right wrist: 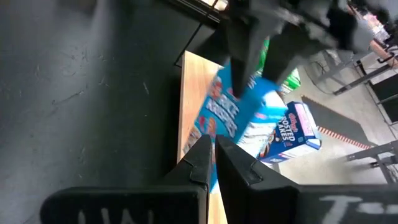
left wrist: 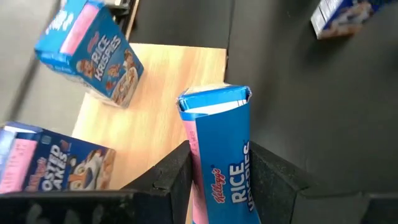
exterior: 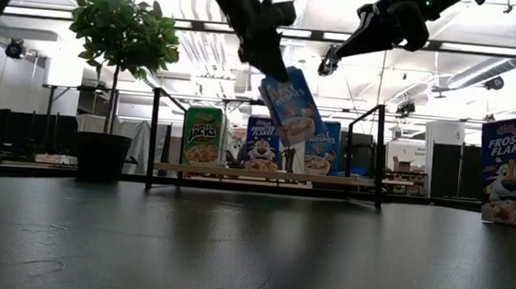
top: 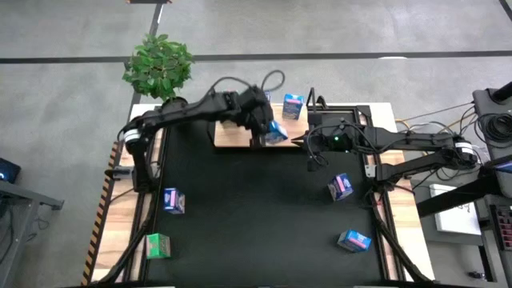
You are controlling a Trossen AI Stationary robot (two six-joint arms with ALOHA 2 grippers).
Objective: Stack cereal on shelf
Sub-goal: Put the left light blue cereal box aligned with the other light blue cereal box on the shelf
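High view shows my left gripper [top: 268,122] over the near edge of the shelf [top: 232,134], the light wood board at the far middle of the table, and my fingers are clamped on a blue Rice Krispies carton [top: 276,132]. From the left wrist view that carton [left wrist: 221,155] stands between my two dark fingers [left wrist: 171,177], its top flap end pointing away from the wrist, over the line where the board [left wrist: 158,93] meets the black table mat [left wrist: 298,93]. In the low view the held carton [exterior: 291,106] hangs tilted, clear above the board [exterior: 265,174], its lower end between the black uprights.

My right gripper [top: 308,142] sits just beside the held carton, at the shelf's right end; its fingertips [right wrist: 208,155] are drawn nearly together with nothing between them (only a slim gap shows).

On the shelf stand a second Rice Krispies box [left wrist: 90,53] and a Frosted Flakes box [left wrist: 53,162]; the low view also shows a green Apple Jacks box [exterior: 203,136] there. That second Rice Krispies box sits at the far right of the board.

Loose on the mat: a blue carton [top: 174,201] and a green one [top: 158,246] on the left side, a purple-and-pink one [top: 340,187] and a blue one [top: 354,240] on the right.
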